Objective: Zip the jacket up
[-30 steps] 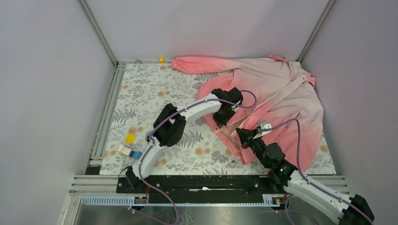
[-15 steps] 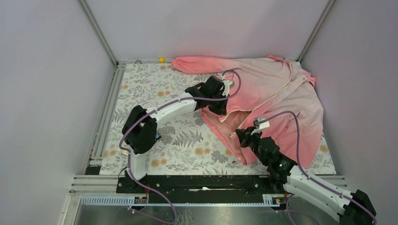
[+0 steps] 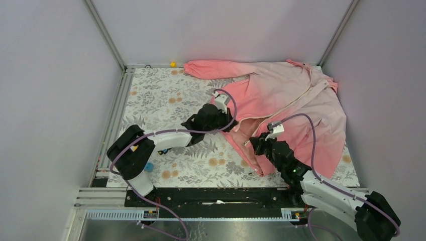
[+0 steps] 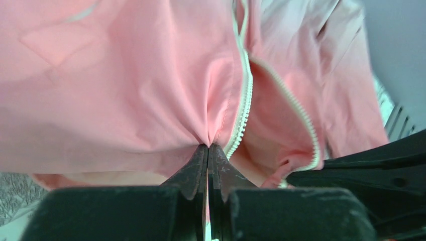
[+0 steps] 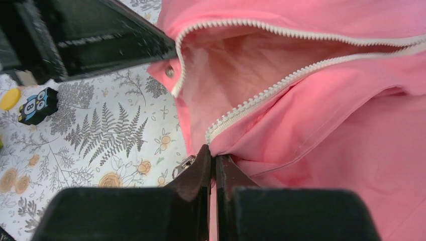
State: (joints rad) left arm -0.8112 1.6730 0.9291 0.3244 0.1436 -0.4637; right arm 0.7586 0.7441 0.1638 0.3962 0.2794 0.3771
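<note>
The pink jacket [image 3: 296,100] lies spread over the right half of the floral table, its front open and the white zipper [image 4: 244,100] parted. My left gripper [image 3: 224,122] is shut on the jacket's left front edge beside the zipper teeth [image 4: 207,146]. My right gripper [image 3: 255,144] is shut on the jacket's lower right front edge at the zipper's bottom end [image 5: 213,150]. The metal zipper slider [image 5: 184,164] hangs just left of my right fingers. The two grippers are close together across the opening.
A yellow disc [image 5: 10,98] and a small blue owl block [image 5: 37,106] lie on the floral cloth at the left. A small yellow piece [image 3: 173,64] sits at the back edge. Grey walls close in on three sides.
My left arm has risen, lifting the jacket's left front edge. My right gripper has stayed nearly in place with its hold on the hem.
</note>
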